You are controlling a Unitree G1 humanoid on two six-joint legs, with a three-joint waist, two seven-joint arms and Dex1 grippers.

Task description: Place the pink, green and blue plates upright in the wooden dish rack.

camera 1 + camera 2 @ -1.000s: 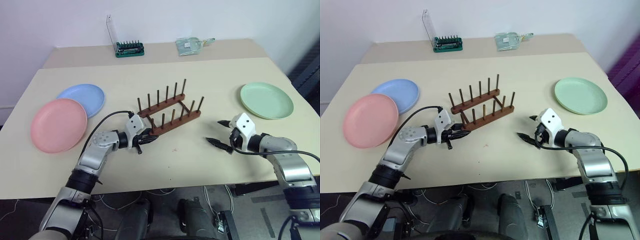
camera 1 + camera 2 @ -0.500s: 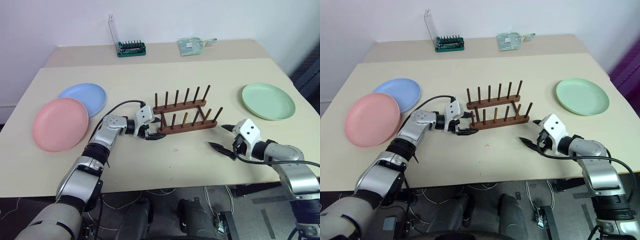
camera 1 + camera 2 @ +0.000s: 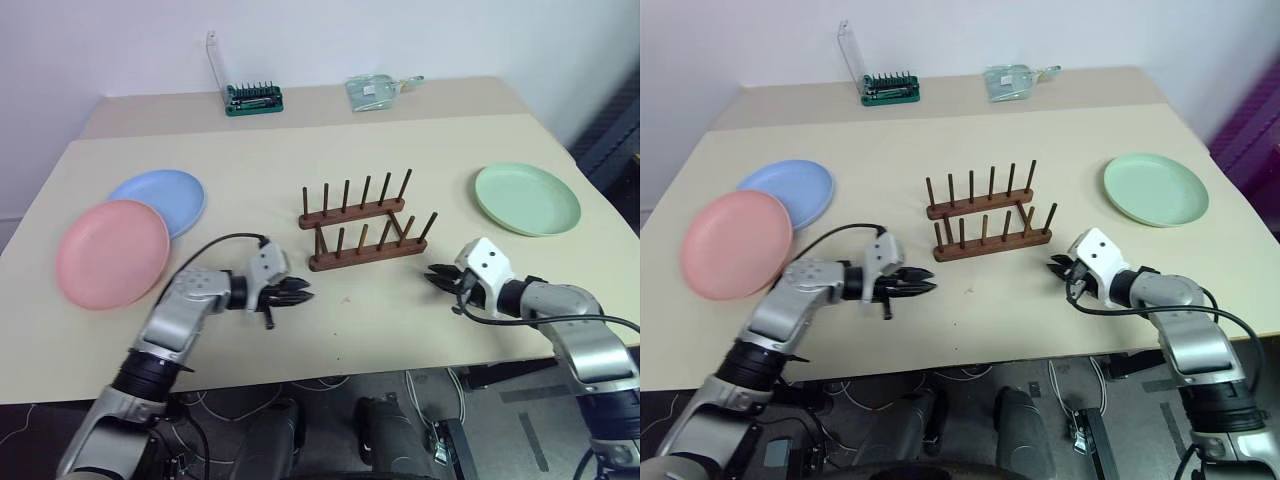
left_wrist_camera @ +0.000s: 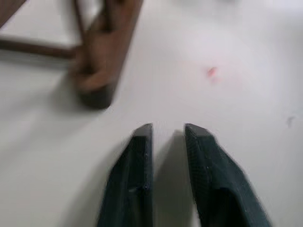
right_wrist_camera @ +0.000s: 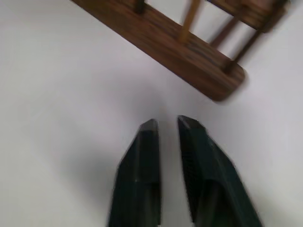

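The wooden dish rack [image 3: 365, 225] stands mid-table with no plates between its pegs, its bars running left to right. The pink plate [image 3: 112, 252] lies flat at the left, partly overlapping the blue plate [image 3: 160, 198] behind it. Far right lies the green plate [image 3: 527, 199], also flat. My left gripper [image 3: 300, 292] hovers low over the table, in front of and left of the rack's left end [image 4: 102, 61], shut and empty. My right gripper [image 3: 437, 277] sits just off the rack's right end [image 5: 180, 54], shut with only a thin slit, holding nothing.
On a second table pushed against the back stand a green bit-set case [image 3: 253, 98] with a clear lid and a clear plastic bag [image 3: 377, 92]. The table's front edge [image 3: 330, 370] runs just below both arms.
The rack swung from diagonal to lying straight across the table. My left gripper then drew back from its left end and closed. The right gripper's wide-open fingers closed.
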